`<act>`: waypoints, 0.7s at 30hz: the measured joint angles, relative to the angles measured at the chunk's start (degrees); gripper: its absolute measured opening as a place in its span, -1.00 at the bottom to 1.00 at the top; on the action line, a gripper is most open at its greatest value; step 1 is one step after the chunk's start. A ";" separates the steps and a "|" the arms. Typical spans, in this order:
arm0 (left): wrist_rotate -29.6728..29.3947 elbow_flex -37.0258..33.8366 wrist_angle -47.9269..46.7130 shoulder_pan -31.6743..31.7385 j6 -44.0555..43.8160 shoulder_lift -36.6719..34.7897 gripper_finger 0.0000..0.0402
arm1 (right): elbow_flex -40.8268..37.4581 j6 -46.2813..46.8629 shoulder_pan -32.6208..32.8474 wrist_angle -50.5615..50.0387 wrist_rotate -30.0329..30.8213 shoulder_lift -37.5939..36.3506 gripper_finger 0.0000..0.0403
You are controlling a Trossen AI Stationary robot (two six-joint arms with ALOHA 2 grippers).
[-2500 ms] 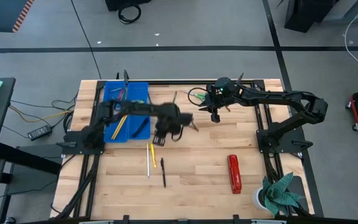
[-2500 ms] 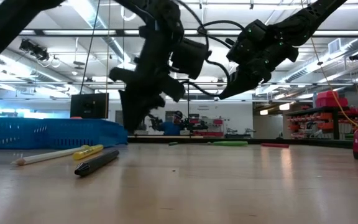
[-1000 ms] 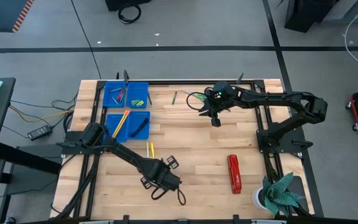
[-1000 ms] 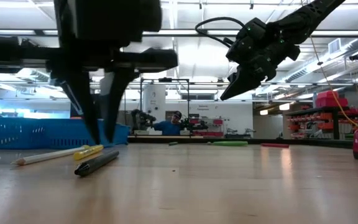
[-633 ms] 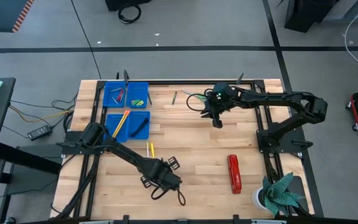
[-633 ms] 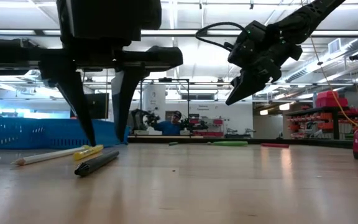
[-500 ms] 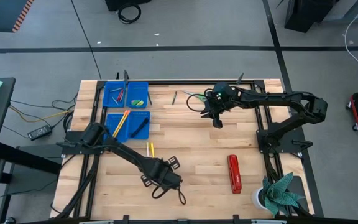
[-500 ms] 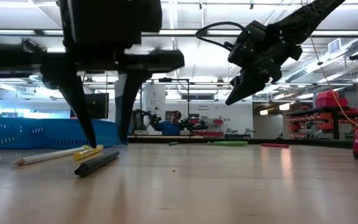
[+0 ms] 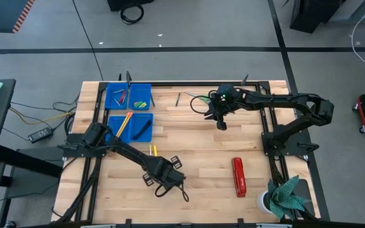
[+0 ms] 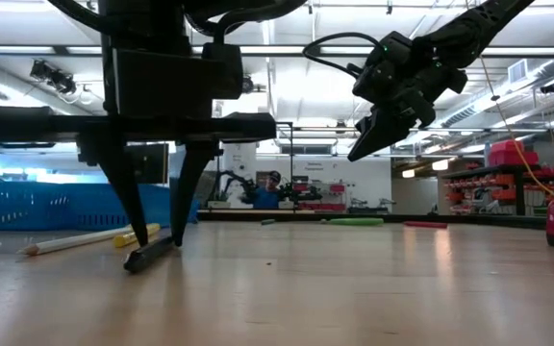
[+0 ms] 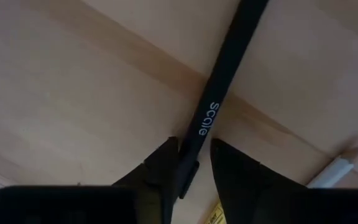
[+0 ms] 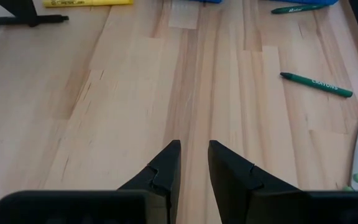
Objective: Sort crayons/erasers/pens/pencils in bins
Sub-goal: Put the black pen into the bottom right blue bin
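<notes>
Pen point(image 11: 219, 106) on table — left tool point(image 11: 190, 163) now lowered, fingers straddling it, not clenched

Four bright-blue bins point(image 9: 129, 96) sit in a two-by-two block at the desk's far left corner. One far bin holds short red and blue crayons point(image 9: 120, 95), the other a green and yellow piece. Of the near pair, one holds yellow and orange pencils point(image 9: 123, 125), the other a dark pen point(image 9: 142, 128).

Loose on the desk: a black pen point(image 11: 219, 99) printed with white lettering lies flat between the left gripper's fingers point(image 11: 160, 168) — a white pencil point(image 10: 70, 241) and a yellow stick point(image 10: 138, 234) lie just beside it. A green crayon point(image 12: 316, 84) lies flat, well apart from the bins.
</notes>
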 joint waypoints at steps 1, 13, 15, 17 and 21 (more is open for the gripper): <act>0.06 -0.02 0.02 0.00 0.02 0.01 -0.50 | 0.00 0.06 0.00 0.06 0.00 0.00 -0.56; 0.27 -0.09 0.13 0.00 -0.04 0.16 -0.78 | 0.00 0.15 0.00 0.15 0.00 0.00 -0.56; 0.18 -0.09 0.17 0.01 -0.04 0.11 -0.72 | 0.00 0.15 0.00 0.15 0.00 0.00 -0.56; -0.24 0.03 0.02 0.00 -0.10 -0.10 -0.67 | 0.00 0.15 0.00 0.15 0.00 0.00 -0.56; -1.85 1.94 -1.16 0.00 -0.49 0.04 -0.67 | 0.00 0.15 0.00 0.15 0.00 0.00 -0.56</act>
